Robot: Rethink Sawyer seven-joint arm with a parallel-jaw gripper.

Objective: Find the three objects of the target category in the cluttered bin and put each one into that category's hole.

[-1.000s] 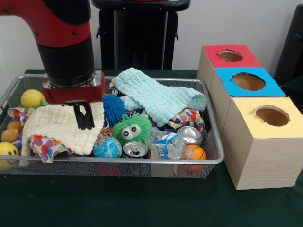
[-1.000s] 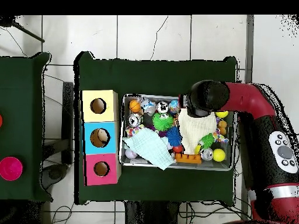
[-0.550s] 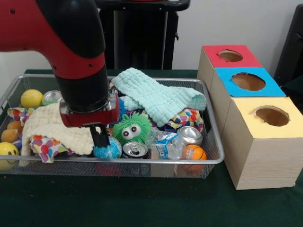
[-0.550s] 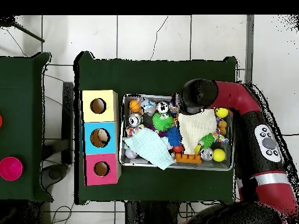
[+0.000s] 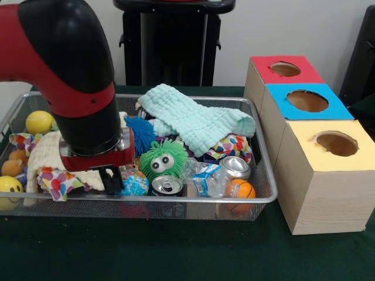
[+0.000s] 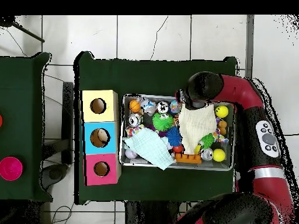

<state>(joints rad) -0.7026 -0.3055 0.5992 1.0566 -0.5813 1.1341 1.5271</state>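
My gripper (image 5: 111, 181) is low in the wire bin (image 5: 258, 202), at the front edge of the cream cloth (image 5: 50, 153) and just left of the globe ball (image 5: 136, 185). The arm's wrist covers it from above in the overhead view. It holds nothing. To its right lie a green fuzzy toy (image 5: 163, 159), an upright can (image 5: 167, 185), a tipped can (image 5: 235, 167), a crushed plastic bottle (image 5: 206, 178) and an orange ball (image 5: 241, 189). A mint cloth (image 5: 196, 123) drapes across the back. The red (image 5: 285, 69), blue (image 5: 307, 100) and yellow (image 5: 336, 143) hole boxes stand on the right.
A blue spiky ball (image 5: 140, 132) sits behind the gripper. Yellow ball (image 5: 38, 122), smiley ball (image 5: 10, 186) and a colourful cloth (image 5: 55, 180) crowd the bin's left end. The arm (image 6: 257, 116) spans one end of the bin (image 6: 124, 131) in the overhead view.
The arm has come forward off the top of the cream cloth and dropped lower, ending at the bin's front beside the globe ball.
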